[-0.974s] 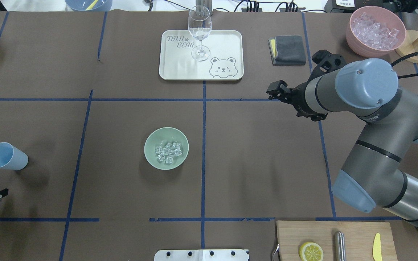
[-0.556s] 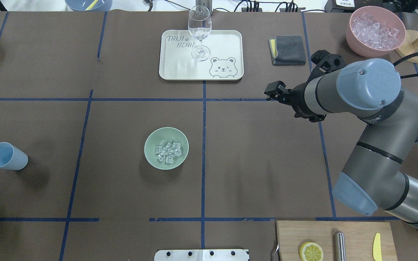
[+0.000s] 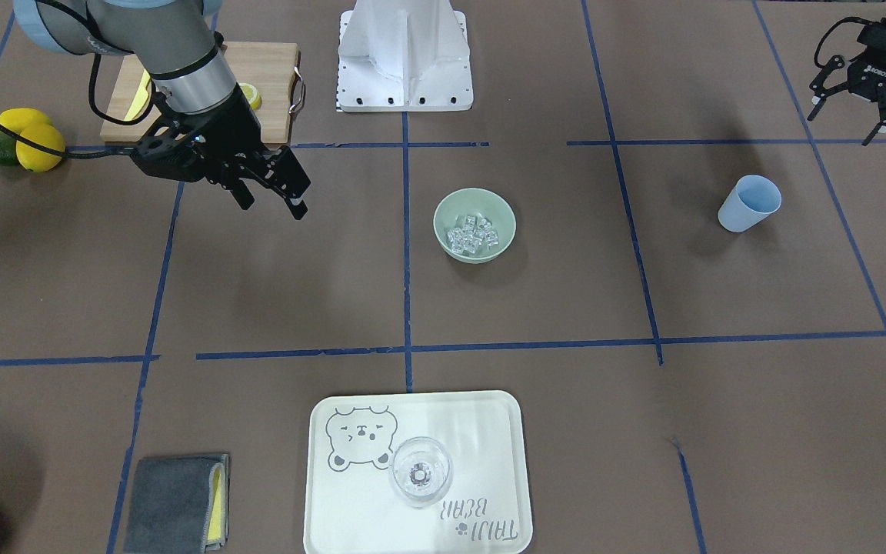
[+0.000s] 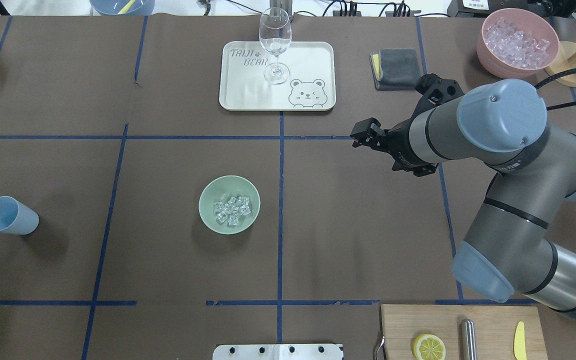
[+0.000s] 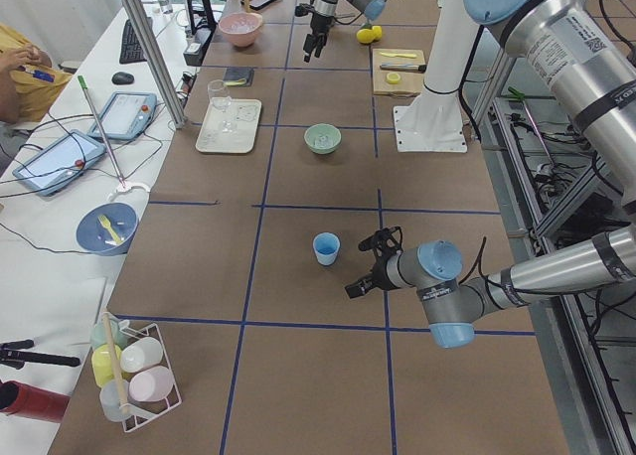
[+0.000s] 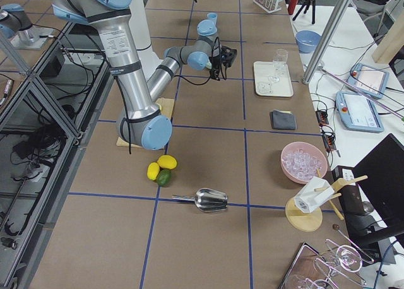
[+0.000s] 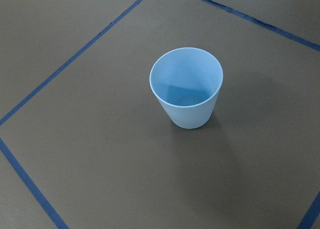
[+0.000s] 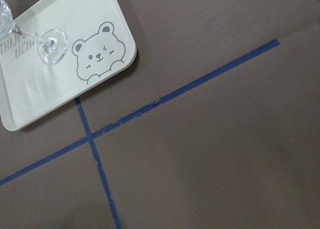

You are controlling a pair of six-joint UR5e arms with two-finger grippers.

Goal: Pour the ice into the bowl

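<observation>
The pale sage-green bowl (image 4: 229,204) (image 3: 474,225) stands near the table's middle, with a handful of clear ice cubes (image 4: 232,209) (image 3: 472,233) lying inside it. A pale blue cup (image 4: 8,216) (image 7: 186,87) stands upright and empty, far to the bowl's left. My left gripper (image 3: 862,115) hangs open and empty to the left of the cup and nearer me, outside the overhead view. My right gripper (image 3: 274,206) (image 4: 360,136) is open with nothing in it, above bare table to the right of the bowl and well apart from it.
A cream bear tray (image 4: 308,55) with a wine glass (image 4: 275,45) sits at the far middle. A grey cloth (image 4: 397,68) and a pink bowl of ice (image 4: 518,42) are far right. A cutting board (image 4: 488,325) is near right, with lemons (image 3: 28,135) beside it.
My left gripper has pulled back out of the overhead view's lower left corner. My right arm has swung left, toward the table's centre line.
</observation>
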